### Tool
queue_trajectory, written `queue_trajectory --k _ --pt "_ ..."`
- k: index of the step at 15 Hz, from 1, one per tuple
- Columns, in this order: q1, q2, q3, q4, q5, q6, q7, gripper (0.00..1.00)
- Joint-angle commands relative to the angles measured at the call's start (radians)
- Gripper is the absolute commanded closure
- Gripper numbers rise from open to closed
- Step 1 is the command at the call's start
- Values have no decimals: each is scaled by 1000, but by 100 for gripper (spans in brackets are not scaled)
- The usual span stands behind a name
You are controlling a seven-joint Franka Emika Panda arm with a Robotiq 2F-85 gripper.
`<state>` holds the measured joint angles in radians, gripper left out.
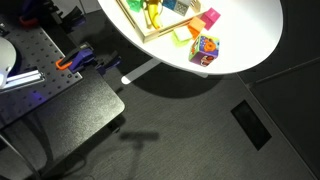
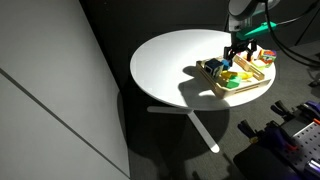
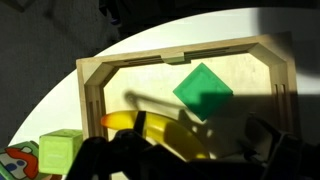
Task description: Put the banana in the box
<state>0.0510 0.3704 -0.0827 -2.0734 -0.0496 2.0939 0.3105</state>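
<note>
The yellow banana (image 3: 150, 128) lies inside the box (image 3: 170, 55) at its near left corner, close to the tan rim. My gripper (image 3: 185, 152) hangs low over the box with its dark fingers spread wide, one on each side of the banana; it looks open and not clamped on it. In an exterior view the gripper (image 2: 240, 58) is just above the box (image 2: 214, 84) at the table's right side. The box rim also shows in an exterior view (image 1: 141, 33).
A dark green block (image 3: 203, 90) lies in the box. A lime-green block (image 3: 60, 152) and a multicoloured cube (image 3: 14, 162) stand outside it on the white round table (image 2: 170, 60). The cube (image 1: 205, 47) and a pink block (image 1: 210, 18) sit near the table edge.
</note>
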Motion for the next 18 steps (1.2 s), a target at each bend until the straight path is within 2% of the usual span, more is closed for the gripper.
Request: queue_trajectory --k 1,5,10,13,18 --pt "-18 -65 28 -13 15 -75 -95 0" --pt "-13 -122 45 -13 8 -147 -152 0" --pt "-3 -205 68 -20 11 -191 -140 0" --pt "-2 -257 81 -30 16 -186 -129 0" --pt "-3 -338 90 -67 23 -108 -93 0"
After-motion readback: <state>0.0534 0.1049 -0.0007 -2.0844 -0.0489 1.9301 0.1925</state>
